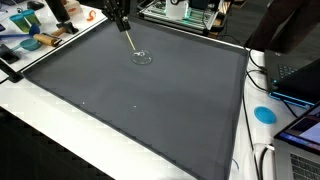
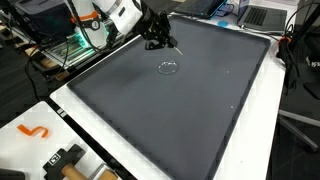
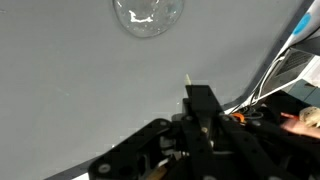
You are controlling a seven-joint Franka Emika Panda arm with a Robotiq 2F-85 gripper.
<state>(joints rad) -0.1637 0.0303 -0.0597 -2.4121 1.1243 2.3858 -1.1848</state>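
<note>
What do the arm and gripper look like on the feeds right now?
The arm has a smooth, rounded white casing. The gripper is all black, blocky and angular, with matte linkage fingers. A "2" is legible on the white casing in one view.

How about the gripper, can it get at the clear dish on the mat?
Probably yes: the clear dish sits alone on the mat close to the gripper, nothing between, though it holds a thin stick.
</note>
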